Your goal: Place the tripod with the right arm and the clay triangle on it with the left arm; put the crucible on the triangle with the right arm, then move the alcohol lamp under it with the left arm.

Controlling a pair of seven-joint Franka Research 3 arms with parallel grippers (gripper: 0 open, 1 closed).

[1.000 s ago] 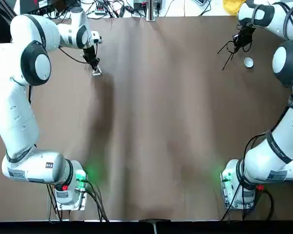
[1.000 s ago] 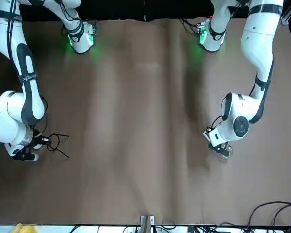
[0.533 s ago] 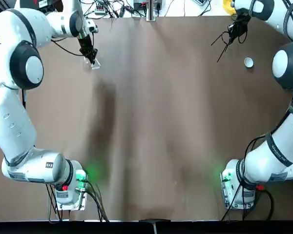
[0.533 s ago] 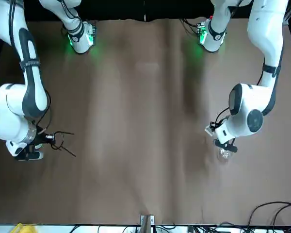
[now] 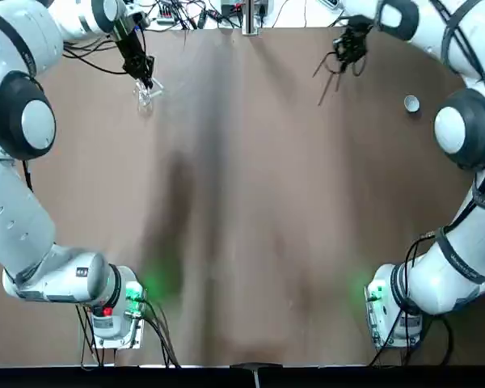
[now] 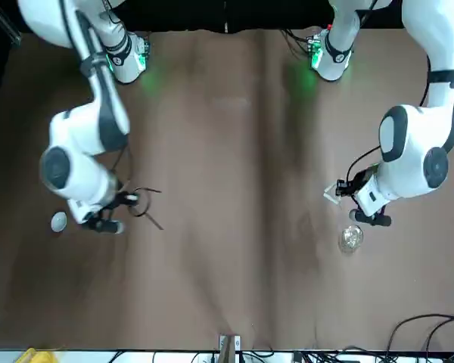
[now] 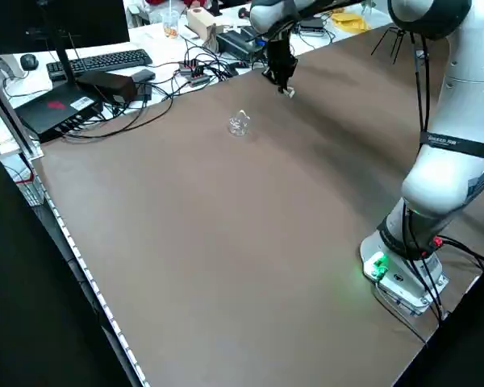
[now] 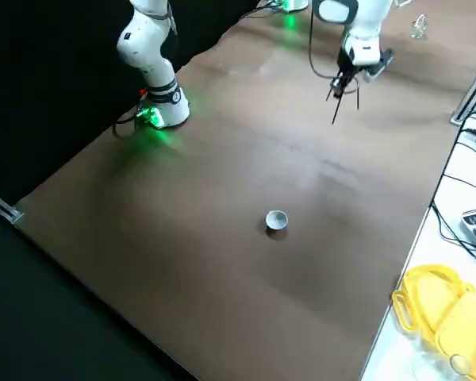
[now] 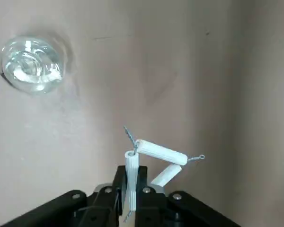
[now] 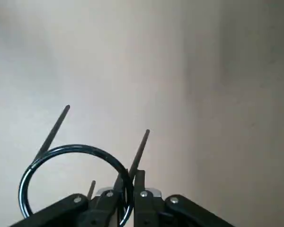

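Observation:
My right gripper (image 5: 352, 44) is shut on the ring of the black wire tripod (image 5: 331, 71), held above the far right of the table with its legs hanging free. The ring (image 10: 71, 177) shows in the right wrist view, between the gripper's fingers. My left gripper (image 5: 141, 74) is at the far left, shut on one side of the white clay triangle (image 9: 156, 153), held clear of the table. The clear glass alcohol lamp (image 5: 145, 95) stands on the table just beside it. The small white crucible (image 5: 411, 103) sits alone at the far right (image 8: 277, 220).
Cables and electronics (image 7: 194, 68) crowd the bench beyond the table's far edge. A yellow object (image 8: 440, 309) lies off the table's far right corner. Both arm bases (image 5: 113, 311) stand at the near edge with green lights on.
The right gripper has carried the tripod away from the crucible, toward the table's middle. The left gripper has risen with the clay triangle, uncovering the alcohol lamp.

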